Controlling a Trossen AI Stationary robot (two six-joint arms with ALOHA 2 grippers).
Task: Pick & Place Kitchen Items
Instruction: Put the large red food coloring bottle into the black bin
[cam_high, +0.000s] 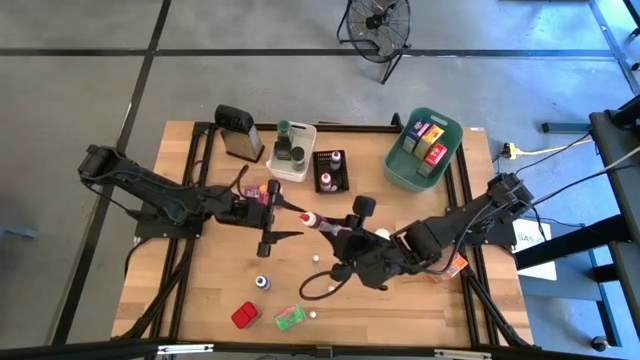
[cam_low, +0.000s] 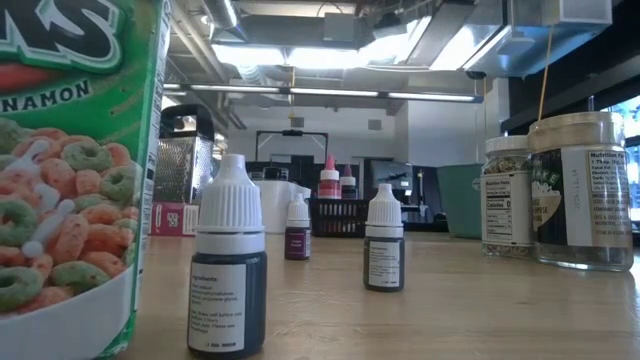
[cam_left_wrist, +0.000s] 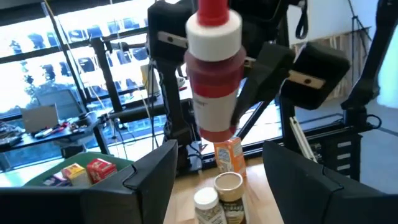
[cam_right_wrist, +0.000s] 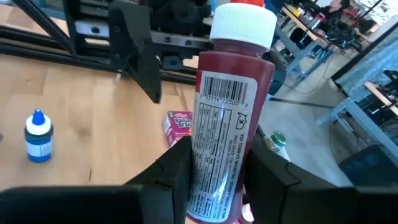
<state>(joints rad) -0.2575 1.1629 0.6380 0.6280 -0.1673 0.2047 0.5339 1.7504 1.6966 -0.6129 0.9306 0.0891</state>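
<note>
Left arm reaches in from the table's left edge; left gripper (cam_high: 272, 215) sits near table centre, fingers spread wide and holding nothing, its wrist view looking between them straight at the red bottle

Black-topped grater (cam_high: 238, 132) stands at the back left of the table; just right of it a white bin (cam_high: 303, 163) holds dark jars, then a small black bin (cam_high: 322, 180) with two bottles inside

Red bottle (cam_high: 315, 219), white collar and red tip, is at table centre, held up off the wood between the two arms. Its cap end points toward the left gripper

Right gripper (cam_high: 340, 236) pinches the red bottle around its lower body; in the right wrist view both fingers press against the barcode label (cam_right_wrist: 214, 134). Right arm comes in from the table's right edge

Front of table, left to right: red packet, blue-capped dropper bottle (cam_high: 262, 283), green packet (cam_high: 289, 318)

Teal bin (cam_high: 400, 170) at back right holds several coloured packets. An orange packet (cam_high: 457, 264) lies beside the right arm, near the right edge

Low view: cereal box (cam_low: 75, 170) close at left, white-capped dropper bottles (cam_low: 228, 270) mid-table, two jars (cam_low: 580, 190) at right
</note>
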